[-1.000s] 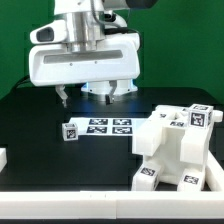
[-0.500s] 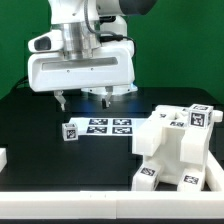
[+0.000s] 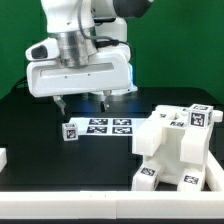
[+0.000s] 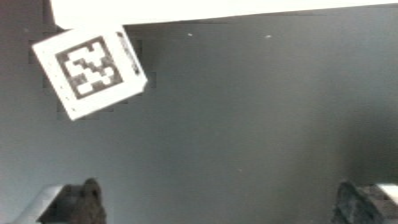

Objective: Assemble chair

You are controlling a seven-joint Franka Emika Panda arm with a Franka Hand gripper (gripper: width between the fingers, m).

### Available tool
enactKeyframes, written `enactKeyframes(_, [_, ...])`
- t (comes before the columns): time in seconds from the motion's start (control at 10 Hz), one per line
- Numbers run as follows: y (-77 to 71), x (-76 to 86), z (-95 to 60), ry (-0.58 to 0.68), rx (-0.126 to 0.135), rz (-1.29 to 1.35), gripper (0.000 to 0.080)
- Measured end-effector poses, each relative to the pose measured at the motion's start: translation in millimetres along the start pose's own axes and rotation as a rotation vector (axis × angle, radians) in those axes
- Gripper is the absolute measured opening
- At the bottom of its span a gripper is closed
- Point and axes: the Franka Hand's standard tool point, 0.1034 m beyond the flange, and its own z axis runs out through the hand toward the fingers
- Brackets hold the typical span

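The jaws stand wide apart and empty above the black bench, toward its back edge. The chair (chunky white tagged pieces, seemingly partly joined) sits near the bench's front corner on the exterior view's right, beside the marker board.

Readable text: none in either view
Marker board: black-and-white square tags only, no letters or digits
Chair assembly: same kind of tags
Small white block: tags on at least two faces, pattern only
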Motion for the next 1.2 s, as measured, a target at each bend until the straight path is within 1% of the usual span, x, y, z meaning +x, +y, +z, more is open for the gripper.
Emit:
enactKeyframes(0.2, [-1.8, 0.9, -0.2, 0.000, -0.001, -0.004, 0.0648])
enactKeyframes(0.3, [1.9, -0.7, 1.3, -0.006, -0.007, -0.027, 0.0648])
enactKeyframes(0.4, [13.6, -5.8, 7.3, -0.034, -0.040, -0.096, 0.0648])
enactKeyframes(0.5, [19.5, -9.2, 12.4, -0.046, -0.062, -0.132, 0.0648])
enactKeyframes(0.6, [19.3, -12.1, 18.9, -0.039, -0.094, -0.182, 0.0648])
enactKeyframes(0.7, [13.4, -10.1, 18.9, -0.039, -0.096, -0.198, 0.0648])
enactKeyframes(1.2, [14.7, -10.5, 19.1, -0.040, -0.096, -0.196, 0.0648])
